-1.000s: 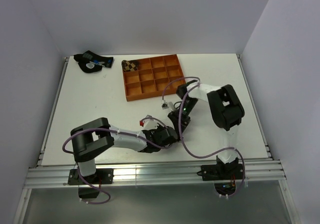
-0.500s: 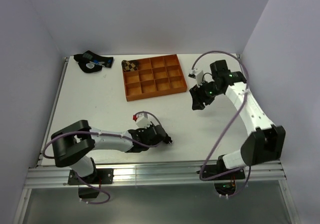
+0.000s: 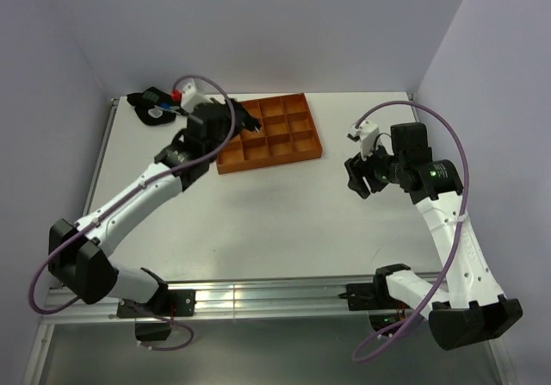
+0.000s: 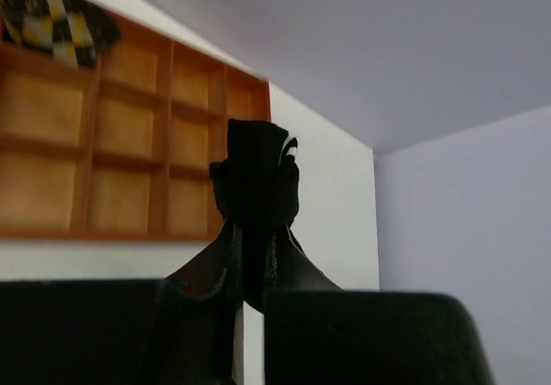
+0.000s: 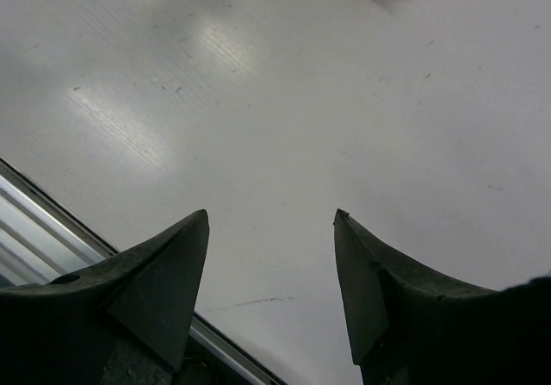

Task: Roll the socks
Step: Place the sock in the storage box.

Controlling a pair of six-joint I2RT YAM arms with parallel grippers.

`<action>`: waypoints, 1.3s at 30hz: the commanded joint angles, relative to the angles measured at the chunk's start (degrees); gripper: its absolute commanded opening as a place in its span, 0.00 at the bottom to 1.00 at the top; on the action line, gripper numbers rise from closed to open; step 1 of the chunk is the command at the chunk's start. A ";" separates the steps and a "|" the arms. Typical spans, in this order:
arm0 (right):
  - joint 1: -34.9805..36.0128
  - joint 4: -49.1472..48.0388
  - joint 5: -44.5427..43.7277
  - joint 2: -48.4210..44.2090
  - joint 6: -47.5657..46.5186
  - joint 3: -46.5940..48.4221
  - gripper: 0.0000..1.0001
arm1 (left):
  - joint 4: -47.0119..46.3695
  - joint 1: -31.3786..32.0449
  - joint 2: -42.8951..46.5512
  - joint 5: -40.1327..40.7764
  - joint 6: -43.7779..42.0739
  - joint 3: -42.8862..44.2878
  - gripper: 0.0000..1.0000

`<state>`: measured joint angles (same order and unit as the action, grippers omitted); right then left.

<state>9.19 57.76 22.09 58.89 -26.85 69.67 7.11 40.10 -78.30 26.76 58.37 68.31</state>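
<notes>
My left gripper [image 3: 244, 125] is shut on the rolled black ankle sock [image 4: 255, 183], whose white stripe shows at its edge. It holds the sock above the left part of the orange compartment tray [image 3: 284, 139]. The rolled brown-and-black argyle sock [image 4: 50, 19] lies in the tray's far left corner compartment; in the top view my left wrist hides it. My right gripper [image 3: 357, 178] is open and empty, hovering over bare table to the right of the tray; its fingertips [image 5: 194, 230] stand wide apart.
A dark sock bundle with blue and white marks [image 3: 156, 108] lies at the far left corner of the table. The tray [image 4: 129, 127] has several empty compartments. The table's front rail [image 5: 52, 230] shows near my right gripper.
My left arm has swung from the table's front up to the tray, carrying the black sock. My right arm has pulled back to the right and opened.
</notes>
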 commanded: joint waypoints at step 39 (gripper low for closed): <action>-1.63 -8.01 -3.54 -0.45 -2.24 -10.52 0.66 | -4.49 -31.48 -49.84 -42.78 -19.35 21.59 0.00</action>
<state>7.99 51.79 18.09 58.54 -28.64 59.51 -2.85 9.06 -126.72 -19.46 38.04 87.68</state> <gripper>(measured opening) 0.665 0.091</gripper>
